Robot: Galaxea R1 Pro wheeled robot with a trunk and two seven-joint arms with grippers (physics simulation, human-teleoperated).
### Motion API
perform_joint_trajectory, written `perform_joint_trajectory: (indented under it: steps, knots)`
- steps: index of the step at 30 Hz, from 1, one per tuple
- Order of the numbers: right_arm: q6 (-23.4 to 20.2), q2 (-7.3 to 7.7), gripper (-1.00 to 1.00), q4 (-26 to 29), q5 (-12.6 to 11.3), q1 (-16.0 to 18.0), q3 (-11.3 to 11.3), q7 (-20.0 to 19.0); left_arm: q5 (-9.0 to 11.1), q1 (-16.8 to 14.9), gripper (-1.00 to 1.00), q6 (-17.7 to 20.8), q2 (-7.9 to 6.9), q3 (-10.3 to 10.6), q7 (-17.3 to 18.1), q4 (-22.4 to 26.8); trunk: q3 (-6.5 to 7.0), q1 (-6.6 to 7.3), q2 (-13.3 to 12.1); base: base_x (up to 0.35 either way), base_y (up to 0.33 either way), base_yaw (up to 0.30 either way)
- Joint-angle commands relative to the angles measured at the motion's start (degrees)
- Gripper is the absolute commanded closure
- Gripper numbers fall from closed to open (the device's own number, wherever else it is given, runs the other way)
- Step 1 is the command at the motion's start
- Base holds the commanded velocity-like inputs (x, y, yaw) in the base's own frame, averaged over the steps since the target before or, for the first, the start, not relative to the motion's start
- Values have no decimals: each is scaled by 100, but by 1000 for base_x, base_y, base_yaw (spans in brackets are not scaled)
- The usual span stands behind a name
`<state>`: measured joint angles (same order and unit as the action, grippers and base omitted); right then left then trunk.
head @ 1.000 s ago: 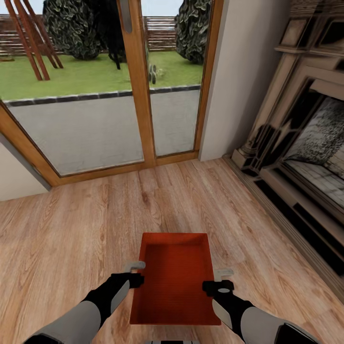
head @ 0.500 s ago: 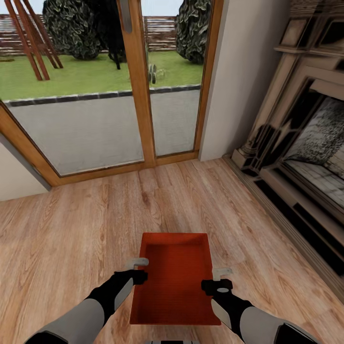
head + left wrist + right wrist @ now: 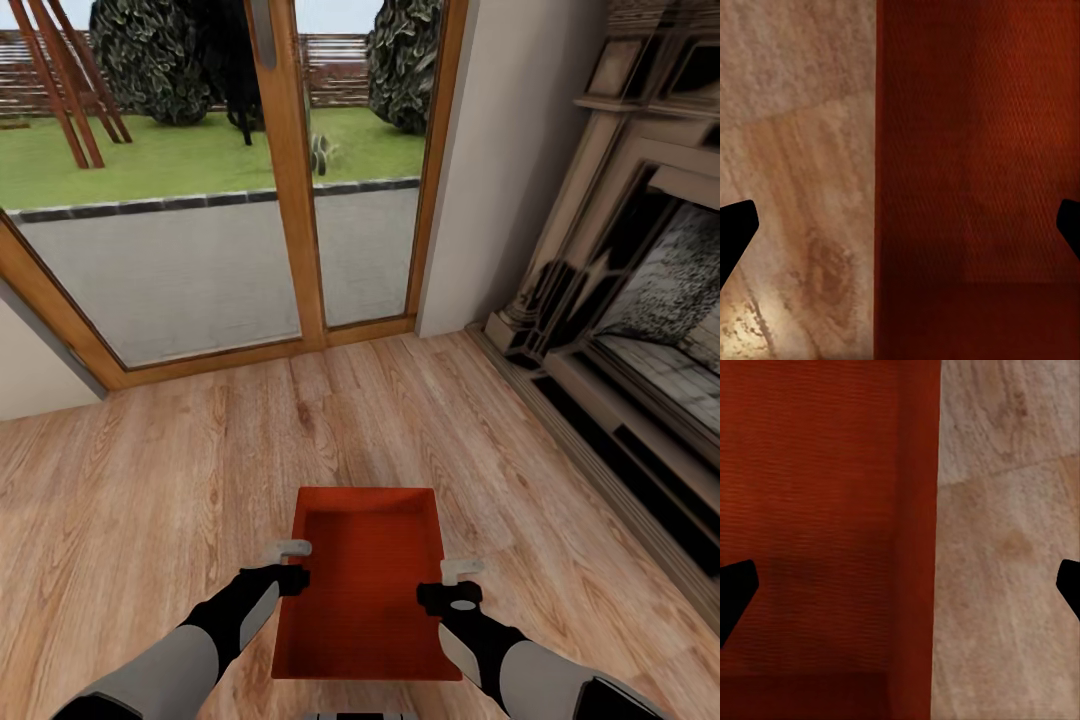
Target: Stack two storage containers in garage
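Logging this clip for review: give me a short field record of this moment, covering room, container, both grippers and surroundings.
room: living room, light wood plank floor
container: orange-red rectangular open-top storage bin, empty, on the planks in front of the robot
left gripper: open, straddling the bin's left wall
right gripper: open, straddling the bin's right wall
ahead: wood-framed glass doors to a garden
right side: carved fireplace
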<state>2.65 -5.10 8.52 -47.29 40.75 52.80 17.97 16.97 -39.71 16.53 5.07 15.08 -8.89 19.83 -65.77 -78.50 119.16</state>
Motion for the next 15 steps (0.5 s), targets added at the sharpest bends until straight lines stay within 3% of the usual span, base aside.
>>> perform_joint_trajectory:
  steps: [1, 15]
  knots:
    - [22, 0, -100, 0, -61, 3, 43, 23, 61, -1, -100, 26, -5, 48, -45, 12, -4, 1, 1, 0, 0, 0]
    - [11, 6, -100, 1, -62, 5, 37, 31, 61, -1, -100, 26, -6, 56, -47, 12, -113, 1, 1, 0, 0, 68]
